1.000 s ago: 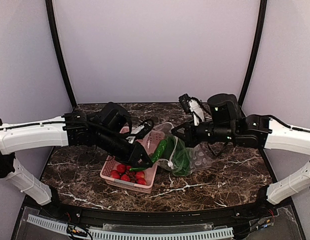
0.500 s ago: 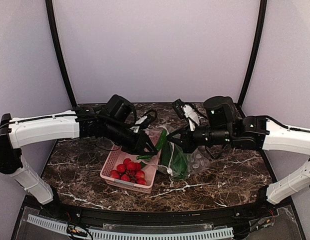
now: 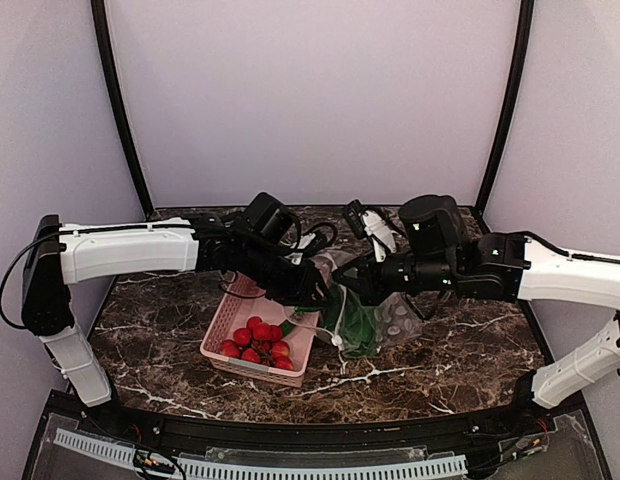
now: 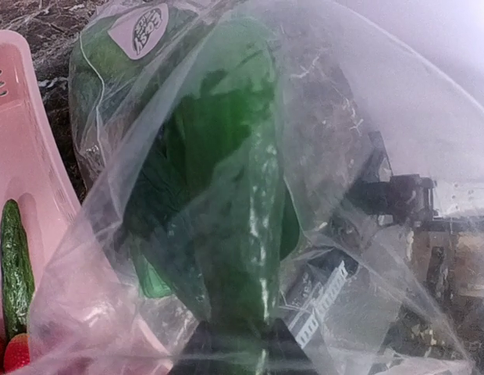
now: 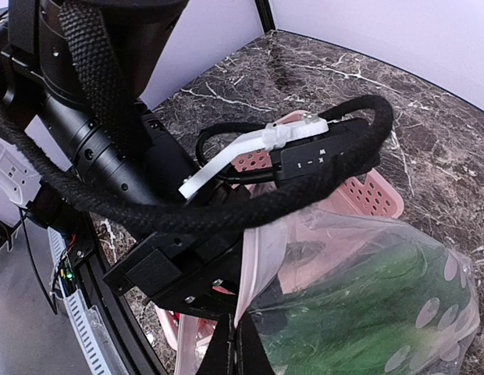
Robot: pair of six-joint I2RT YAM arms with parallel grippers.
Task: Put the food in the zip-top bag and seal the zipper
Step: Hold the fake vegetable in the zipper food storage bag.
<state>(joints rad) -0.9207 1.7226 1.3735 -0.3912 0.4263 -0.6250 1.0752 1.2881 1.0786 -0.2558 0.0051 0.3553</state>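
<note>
The clear zip-top bag (image 3: 392,318) lies right of the pink basket with leafy green food (image 3: 358,320) inside. My right gripper (image 3: 352,283) is shut on its pale zipper strip (image 5: 258,258) and holds the mouth edge up; in the right wrist view the right gripper (image 5: 243,348) pinches that strip. My left gripper (image 3: 315,293) is at the bag's mouth. In the left wrist view the left gripper (image 4: 238,358) is shut on a long green cucumber (image 4: 258,226) that points into the bag (image 4: 367,117), with plastic draped around it and darker greens (image 4: 172,180) beside it.
The pink slatted basket (image 3: 233,312) sits left of the bag and holds red strawberries (image 3: 258,340) and another cucumber (image 4: 16,262). The two arms nearly touch over the bag's mouth. Dark marble tabletop (image 3: 440,360) surrounds everything.
My left arm has swung right from over the basket to the bag's mouth, carrying the cucumber. The right gripper has shifted slightly left, still holding the bag's edge.
</note>
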